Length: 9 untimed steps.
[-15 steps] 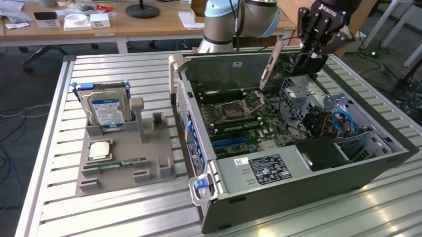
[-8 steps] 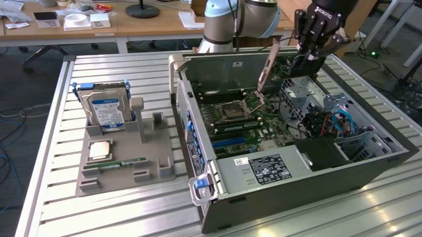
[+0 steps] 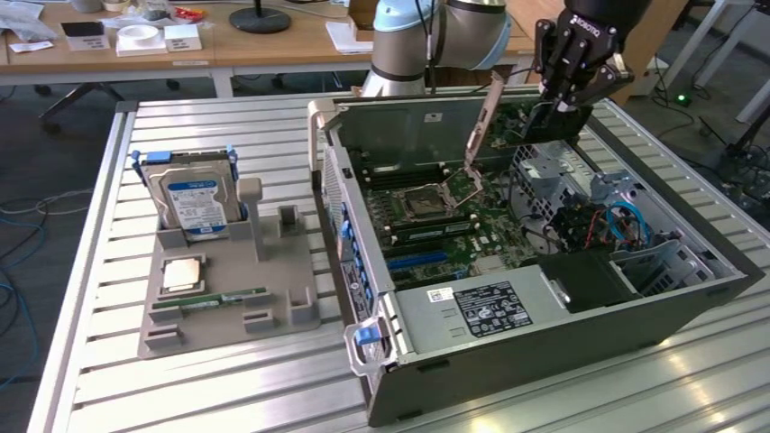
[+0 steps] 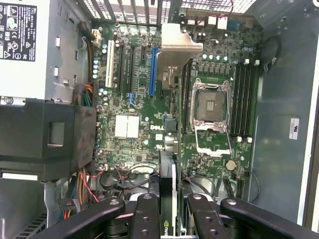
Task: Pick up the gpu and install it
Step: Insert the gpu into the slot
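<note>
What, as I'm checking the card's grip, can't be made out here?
- Wrist view: where the pincer meets the card, covered by its own fingers.
- Exterior view: the card's upper edge, behind the pincer.
- Exterior view: print on the black label, too small.

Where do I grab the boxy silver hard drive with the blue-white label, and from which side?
Pinch the hard drive across its two broad faces near the free top edge, coming straight down from above: it stands upright with its lower end sunk in the grey plastic holder.
</note>
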Available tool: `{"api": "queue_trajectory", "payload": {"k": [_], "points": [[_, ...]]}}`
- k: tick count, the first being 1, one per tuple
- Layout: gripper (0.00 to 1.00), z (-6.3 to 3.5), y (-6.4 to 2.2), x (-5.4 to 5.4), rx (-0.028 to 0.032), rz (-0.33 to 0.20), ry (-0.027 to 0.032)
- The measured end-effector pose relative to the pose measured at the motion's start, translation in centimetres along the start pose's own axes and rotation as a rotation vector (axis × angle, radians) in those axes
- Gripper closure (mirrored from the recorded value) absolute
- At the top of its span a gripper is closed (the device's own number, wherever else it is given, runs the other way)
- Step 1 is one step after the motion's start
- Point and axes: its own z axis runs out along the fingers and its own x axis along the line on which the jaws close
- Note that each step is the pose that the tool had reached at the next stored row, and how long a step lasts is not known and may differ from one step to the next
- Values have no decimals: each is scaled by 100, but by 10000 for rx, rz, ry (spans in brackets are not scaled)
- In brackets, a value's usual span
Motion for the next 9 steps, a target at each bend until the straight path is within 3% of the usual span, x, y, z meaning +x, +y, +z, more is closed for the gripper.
{"api": "queue_trajectory", "payload": {"k": [9], "points": [[74,56,33,-1,1,1,-2]]}}
